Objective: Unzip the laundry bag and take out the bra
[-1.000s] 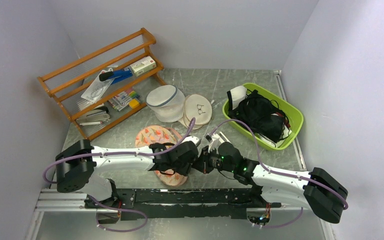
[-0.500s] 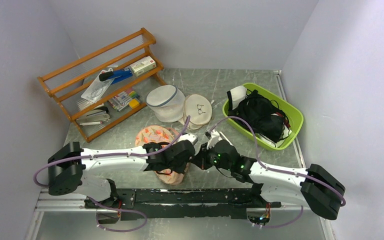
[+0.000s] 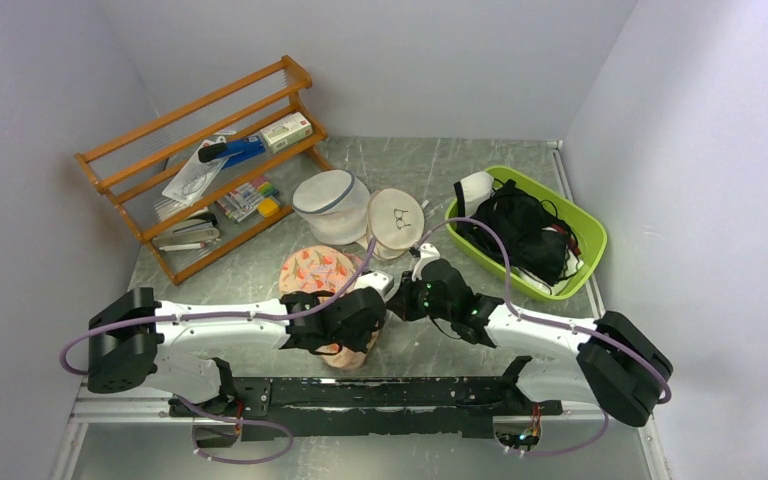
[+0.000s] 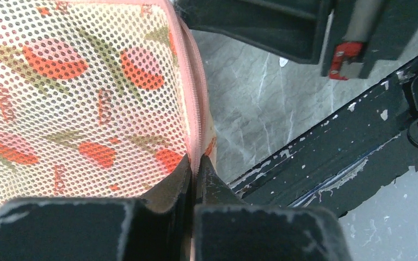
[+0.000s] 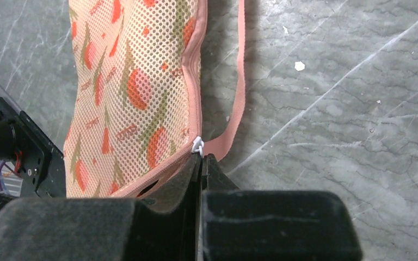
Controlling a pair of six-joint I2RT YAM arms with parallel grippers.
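Observation:
The laundry bag (image 3: 322,272), peach-pink mesh with red-orange flowers, lies near the table's front between both arms. My left gripper (image 4: 196,163) is shut on the bag's zipped edge (image 4: 195,109) at its near end. My right gripper (image 5: 201,157) is shut on the white zip pull (image 5: 197,145) at the bag's right side; a short dark gap in the zip shows beside it. A loose pink strap (image 5: 240,81) runs along the bag (image 5: 136,92). The bra is hidden.
A green basket (image 3: 588,232) with black clothing stands at the right. A round white mesh bag (image 3: 330,205) and a beige disc (image 3: 397,220) sit behind the laundry bag. A wooden rack (image 3: 200,160) stands at the back left. The black rail (image 4: 326,157) runs along the near edge.
The right gripper has moved away from the near edge towards the back. The bag has shifted only slightly, and the right gripper has drawn the zip pull along.

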